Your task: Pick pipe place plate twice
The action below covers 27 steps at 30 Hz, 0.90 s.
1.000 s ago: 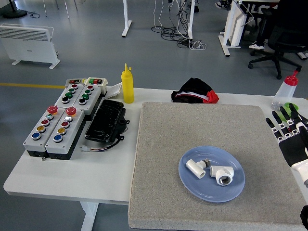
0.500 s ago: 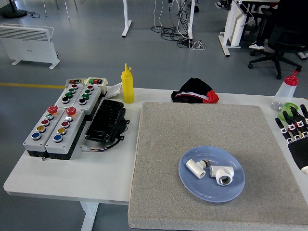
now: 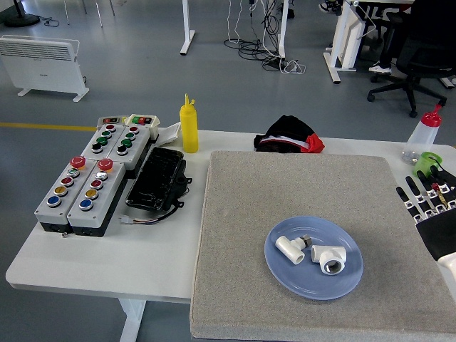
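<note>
Pipe fittings, 2 of them, lie on the blue plate (image 3: 313, 273) in the head view: a white tee (image 3: 291, 249) on the left and a white tee (image 3: 329, 258) on the right, just beside each other near the plate's middle. The plate sits on the grey mat (image 3: 242, 228), a little in front of its middle, with bare mat on every side of it and a wide free stretch to its left and behind it. The right hand (image 3: 431, 217) is at the picture's right edge, over the mat's right border and well apart from the plate, its fingers (image 3: 417, 197) spread straight and holding nothing. Left of the mat, on the white table (image 3: 107, 263), stand 4 button boxes (image 3: 96, 174), a black device (image 3: 157, 179) and a yellow squeeze bottle (image 3: 189, 126).
</note>
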Motion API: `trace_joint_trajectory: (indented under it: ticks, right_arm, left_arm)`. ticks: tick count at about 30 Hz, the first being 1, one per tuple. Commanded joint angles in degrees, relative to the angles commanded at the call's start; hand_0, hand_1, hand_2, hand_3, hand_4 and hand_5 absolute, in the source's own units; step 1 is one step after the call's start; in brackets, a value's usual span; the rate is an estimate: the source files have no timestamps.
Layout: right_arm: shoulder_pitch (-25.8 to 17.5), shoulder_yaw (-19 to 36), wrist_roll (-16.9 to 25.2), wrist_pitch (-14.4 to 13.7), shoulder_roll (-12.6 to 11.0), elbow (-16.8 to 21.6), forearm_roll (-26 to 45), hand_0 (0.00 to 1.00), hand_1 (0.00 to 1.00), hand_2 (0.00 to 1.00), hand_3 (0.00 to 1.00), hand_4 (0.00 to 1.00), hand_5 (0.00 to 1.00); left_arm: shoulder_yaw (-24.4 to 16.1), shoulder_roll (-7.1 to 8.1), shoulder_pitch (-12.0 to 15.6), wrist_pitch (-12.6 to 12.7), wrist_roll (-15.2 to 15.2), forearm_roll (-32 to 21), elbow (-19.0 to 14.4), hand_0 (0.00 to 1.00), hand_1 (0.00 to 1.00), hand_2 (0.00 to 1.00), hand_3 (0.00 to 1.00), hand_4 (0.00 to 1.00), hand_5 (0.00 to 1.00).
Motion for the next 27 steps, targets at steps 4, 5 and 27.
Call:
trace_joint_trajectory:
  ticks: [4,5,27]
  right_arm:
    - [-0.02,0.01,0.16,0.08,0.2,0.04,0.39,0.92,0.857,0.938,0.916,0.601,0.623]
    - [0.0,0.0,0.18,0.07,0.24,0.05,0.45,0.92,0.857,0.938,0.916,0.601,0.623]
    - [-0.68,0.67,-1.08,-0.43,1.27,-0.45,4.43,0.894,0.827,0.87,0.839,0.614,0.711]
  left_arm:
    - [-0.22,0.0,0.07,0.03,-0.58,0.09,0.03,0.597,0.64,0.688,0.705,0.458,0.998]
    - [-0.22,0.0,0.07,0.07,-0.7,0.06,0.04,0.597,0.64,0.688,0.705,0.458,0.998]
    - [0.7,0.0,-0.64,2.06,-1.55,-0.62,0.39,0.602,0.644,0.674,0.697,0.498,0.998]
